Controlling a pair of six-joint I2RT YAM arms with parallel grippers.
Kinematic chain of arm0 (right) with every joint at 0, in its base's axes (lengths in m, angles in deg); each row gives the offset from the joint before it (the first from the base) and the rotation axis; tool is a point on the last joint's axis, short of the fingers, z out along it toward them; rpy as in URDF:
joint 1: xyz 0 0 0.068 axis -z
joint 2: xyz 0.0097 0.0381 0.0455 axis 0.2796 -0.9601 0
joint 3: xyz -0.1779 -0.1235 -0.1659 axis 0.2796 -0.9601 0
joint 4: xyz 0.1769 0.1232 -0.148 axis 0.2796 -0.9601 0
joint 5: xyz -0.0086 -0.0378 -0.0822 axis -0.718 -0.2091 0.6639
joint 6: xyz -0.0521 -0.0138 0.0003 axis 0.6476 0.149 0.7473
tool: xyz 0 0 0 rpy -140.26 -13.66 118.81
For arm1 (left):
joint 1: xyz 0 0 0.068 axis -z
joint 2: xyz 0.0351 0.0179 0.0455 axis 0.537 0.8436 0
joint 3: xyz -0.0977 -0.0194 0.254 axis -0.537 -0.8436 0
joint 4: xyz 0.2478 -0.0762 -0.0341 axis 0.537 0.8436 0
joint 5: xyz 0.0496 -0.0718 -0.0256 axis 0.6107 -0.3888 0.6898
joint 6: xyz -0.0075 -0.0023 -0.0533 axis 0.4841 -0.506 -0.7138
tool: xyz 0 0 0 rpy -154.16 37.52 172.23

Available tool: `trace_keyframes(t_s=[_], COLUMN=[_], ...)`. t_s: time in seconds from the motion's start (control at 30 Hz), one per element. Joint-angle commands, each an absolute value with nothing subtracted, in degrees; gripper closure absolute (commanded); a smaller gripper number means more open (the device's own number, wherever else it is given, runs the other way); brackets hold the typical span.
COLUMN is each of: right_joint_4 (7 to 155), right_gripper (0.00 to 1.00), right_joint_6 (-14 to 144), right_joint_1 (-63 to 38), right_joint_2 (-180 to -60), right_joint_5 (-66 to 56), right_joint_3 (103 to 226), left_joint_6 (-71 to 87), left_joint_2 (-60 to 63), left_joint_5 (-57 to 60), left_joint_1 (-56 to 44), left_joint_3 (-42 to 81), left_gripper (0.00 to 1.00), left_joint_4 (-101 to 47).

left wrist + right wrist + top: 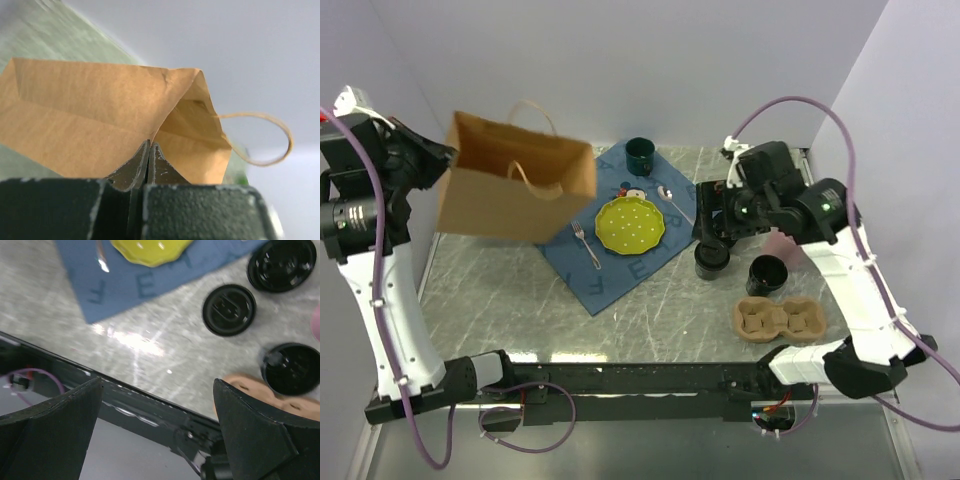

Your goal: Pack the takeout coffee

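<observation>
Only legible text is on the blue cloth placemat [125,290]: darker-blue block caps printed along its border. In the right wrist view 2 letters read clearly, "F" and "E", side by side near the mat's edge. A 3rd next to them is partly cut off by the yellow scalloped plate [150,250], can't tell which. From the top cam more border letters show, some of them readable. The round black plastic cup lids [229,309] carry embossed marks, illegible.

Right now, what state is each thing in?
Coffee cups: three, two lidded and one open, upright on the table.
Paper bag: held sideways, mouth open.
Left gripper: shut on the bag's edge.
Right gripper: open, empty, above the cups.
Cup carrier: empty.
Green mug: upright.
</observation>
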State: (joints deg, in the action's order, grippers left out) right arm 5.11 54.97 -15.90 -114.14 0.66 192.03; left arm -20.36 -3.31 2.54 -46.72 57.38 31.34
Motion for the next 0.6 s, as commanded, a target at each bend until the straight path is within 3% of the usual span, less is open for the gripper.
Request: trace_keyframes(t_s=[0.0,0.27,0.57], right_joint_4=[8.7,13.5,16.1], right_gripper=[0.02,0.01,0.02], right_joint_6=[54.1,51.1,44.2], right_joint_1=[-13.9,-13.5,-13.4], right_joint_2=[-110.3,-101.6,-94.4], right_joint_5=[-4.3,-7.5,-19.4], right_joint_3=[196.1,188.4,174.6], left_joint_6=[-18.8,-24.1,-23.7], left_joint_2=[-5.8,-19.1,-28.9], left_joint_5=[-18.0,-32.4,-29.3], left_joint_1=[-46.8,-46.9,-46.9], left_joint_3=[61.1,48.2,34.2], left_gripper=[0.99,0.99,0.99], left_joint_4=[42.1,46.6,53.9])
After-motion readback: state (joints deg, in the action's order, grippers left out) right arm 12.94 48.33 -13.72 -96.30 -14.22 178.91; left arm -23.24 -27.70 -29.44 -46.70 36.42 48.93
